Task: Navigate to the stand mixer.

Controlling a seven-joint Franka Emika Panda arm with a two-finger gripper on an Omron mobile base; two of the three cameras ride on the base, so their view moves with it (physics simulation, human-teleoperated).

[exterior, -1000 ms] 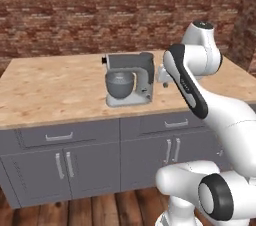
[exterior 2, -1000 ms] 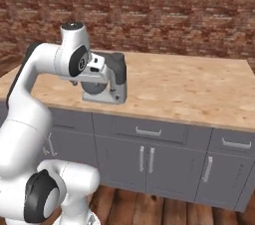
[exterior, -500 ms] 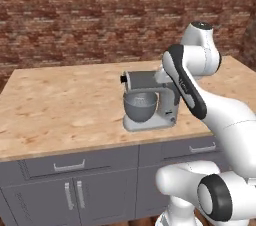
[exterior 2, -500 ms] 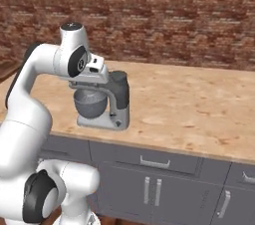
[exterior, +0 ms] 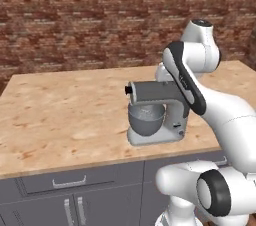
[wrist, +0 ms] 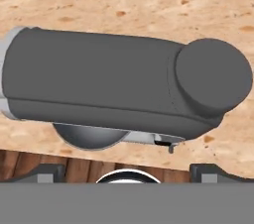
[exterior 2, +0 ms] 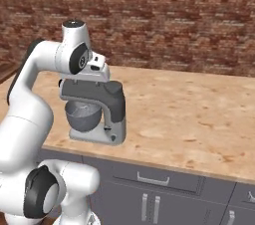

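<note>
**A:** Right, stand mixer [exterior: 155,112] sits near the front edge of the bench [exterior: 60,120], roughly mid-span, bowl [exterior: 146,119] under the dark head, black knob [exterior: 128,90] at the head's end. Nothing else on the wood top around it. In the hand view the head [wrist: 99,86] runs across the frame, with the bowl's rim peeking out beneath it.

**B:** Gripper?

**A:** Gripper [wrist: 128,172] hangs above the mixer head, camera looking down on it. Two dark tips [wrist: 44,172] at the bottom of the hand view stand well apart with nothing between them, so I read it as released, holding nothing.

**B:** How far along?

**A:** My read: nearly there. Mixer is dead ahead of the base, close to the drawer fronts [exterior 2: 149,176] in both base views.

**B:** How to finish clean?

**A:** Creep speed for the last bit, base square to the front edge, mixer centred between the two base views. Stop short of the cabinet so the base doesn't bump the doors. Keep the arm raised as it is: gripper sits just above the mixer, and any swing could clip the head. No grasp needed, leave the gripper alone.
</note>
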